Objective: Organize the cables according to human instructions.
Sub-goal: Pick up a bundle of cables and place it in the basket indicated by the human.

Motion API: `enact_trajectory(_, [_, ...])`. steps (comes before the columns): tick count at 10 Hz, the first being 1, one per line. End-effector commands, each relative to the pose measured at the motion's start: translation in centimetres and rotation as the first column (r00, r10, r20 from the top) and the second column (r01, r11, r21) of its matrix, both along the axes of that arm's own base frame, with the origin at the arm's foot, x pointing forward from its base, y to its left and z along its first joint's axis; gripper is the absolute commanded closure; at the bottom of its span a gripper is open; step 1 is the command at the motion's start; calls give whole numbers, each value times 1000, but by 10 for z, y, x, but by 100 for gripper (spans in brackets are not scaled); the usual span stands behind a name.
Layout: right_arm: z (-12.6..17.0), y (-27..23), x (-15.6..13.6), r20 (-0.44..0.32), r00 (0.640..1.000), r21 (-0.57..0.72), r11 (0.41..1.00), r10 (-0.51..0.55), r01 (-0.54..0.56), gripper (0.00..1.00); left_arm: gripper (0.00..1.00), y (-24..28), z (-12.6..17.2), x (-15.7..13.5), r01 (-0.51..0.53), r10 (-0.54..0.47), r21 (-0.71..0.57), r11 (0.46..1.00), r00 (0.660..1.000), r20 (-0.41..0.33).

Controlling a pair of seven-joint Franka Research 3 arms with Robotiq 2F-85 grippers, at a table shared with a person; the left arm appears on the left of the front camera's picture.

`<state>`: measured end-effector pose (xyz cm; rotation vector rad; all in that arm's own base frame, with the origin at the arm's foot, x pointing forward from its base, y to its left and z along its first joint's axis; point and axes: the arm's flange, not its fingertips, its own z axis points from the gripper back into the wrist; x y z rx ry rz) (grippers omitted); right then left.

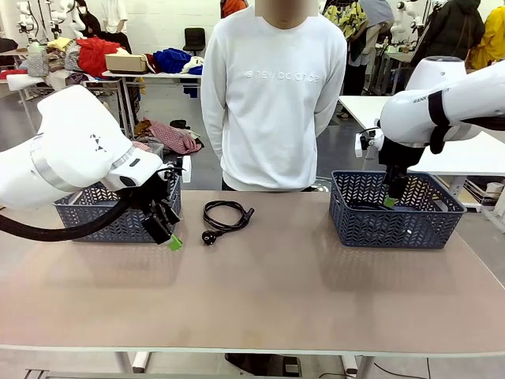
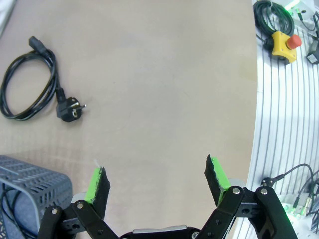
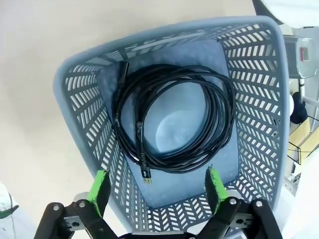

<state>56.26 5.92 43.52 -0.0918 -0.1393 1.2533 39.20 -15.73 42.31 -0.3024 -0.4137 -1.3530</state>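
Table (image 1: 276,292), beige, bears cable (image 1: 225,215) between baskets (image 1: 394,225); cluttered room (image 1: 150,59) behind.

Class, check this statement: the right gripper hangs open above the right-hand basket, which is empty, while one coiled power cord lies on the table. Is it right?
No. The basket is not empty: the right wrist view shows a coiled black cable on its floor. The right gripper hangs open above it, and one power cord lies on the table.

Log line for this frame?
right jaws: open, at right basket; coiled cable: in basket; left jaws: open, empty; power cord: on table
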Motion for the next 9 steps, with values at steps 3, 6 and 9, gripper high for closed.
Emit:
enact_trajectory(3, [5, -4, 10, -10, 1000, 13, 1000, -27, 27, 0, 0, 2, 1, -1, -3, 3, -1, 1000, 1000, -8])
enact_trajectory(6, [2, -3, 5, -1, 1000, 5, 1000, -20, 20, 0, 0, 2, 1, -1, -3, 3, -1, 1000, 1000, -8])
enact_trajectory(9, [2, -3, 5, -1, 1000, 5, 1000, -20, 20, 0, 0, 2, 1, -1, -3, 3, -1, 1000, 1000, -8])
